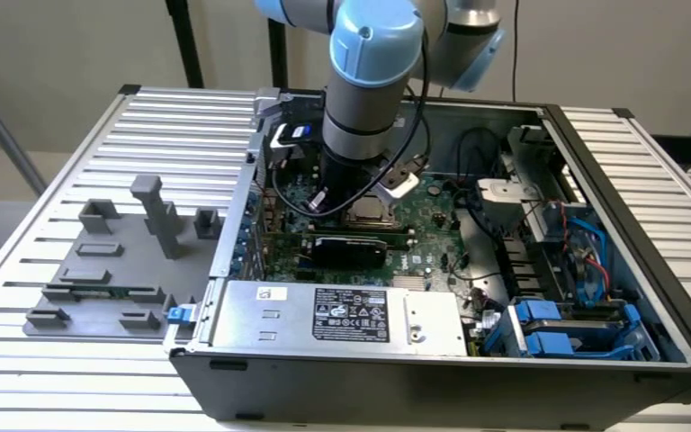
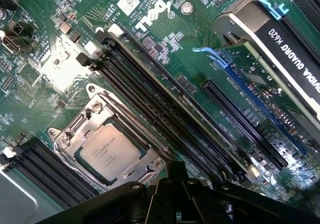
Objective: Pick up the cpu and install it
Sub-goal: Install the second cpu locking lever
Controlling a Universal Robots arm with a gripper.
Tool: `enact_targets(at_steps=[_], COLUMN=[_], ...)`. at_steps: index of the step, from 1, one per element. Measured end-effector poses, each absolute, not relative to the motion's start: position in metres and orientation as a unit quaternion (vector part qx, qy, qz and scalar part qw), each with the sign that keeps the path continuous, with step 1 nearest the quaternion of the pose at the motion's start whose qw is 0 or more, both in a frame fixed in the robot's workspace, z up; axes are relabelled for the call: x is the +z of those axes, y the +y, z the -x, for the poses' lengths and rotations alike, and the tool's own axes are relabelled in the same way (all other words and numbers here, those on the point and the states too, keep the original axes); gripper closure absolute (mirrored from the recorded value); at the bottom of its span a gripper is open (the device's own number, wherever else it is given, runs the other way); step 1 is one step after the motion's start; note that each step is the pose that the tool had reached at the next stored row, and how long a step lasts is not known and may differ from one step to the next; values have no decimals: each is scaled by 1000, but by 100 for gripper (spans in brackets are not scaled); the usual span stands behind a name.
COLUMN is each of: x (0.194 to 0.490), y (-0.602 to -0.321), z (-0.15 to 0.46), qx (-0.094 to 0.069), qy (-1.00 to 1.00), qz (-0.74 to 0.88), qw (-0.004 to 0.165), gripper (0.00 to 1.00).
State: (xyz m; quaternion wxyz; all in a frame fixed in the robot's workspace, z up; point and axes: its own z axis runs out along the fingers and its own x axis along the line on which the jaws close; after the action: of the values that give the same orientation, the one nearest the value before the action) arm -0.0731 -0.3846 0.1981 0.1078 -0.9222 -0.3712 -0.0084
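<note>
Ribbed grey metal tabletop (image 1: 58,360) supports the open black computer case (image 1: 442,378), where the small square silver-topped cpu (image 2: 107,152) sits in its metal socket frame (image 2: 75,129), just beside the empty, pressed-together black gripper (image 2: 172,181).

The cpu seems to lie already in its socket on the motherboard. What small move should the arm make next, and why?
Probably a short straight lift away from the board. In the wrist view the cpu sits flat inside the metal socket frame, and the gripper is shut with nothing seen in it, close above the motherboard, so backing off looks safest.
</note>
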Motion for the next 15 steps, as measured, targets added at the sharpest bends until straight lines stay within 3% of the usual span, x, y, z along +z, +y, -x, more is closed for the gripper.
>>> enact_targets(at_steps=[15], x=[216], y=[-383], z=[73], qx=[-5], qy=[-371], qz=[923], qw=[101], gripper=[89])
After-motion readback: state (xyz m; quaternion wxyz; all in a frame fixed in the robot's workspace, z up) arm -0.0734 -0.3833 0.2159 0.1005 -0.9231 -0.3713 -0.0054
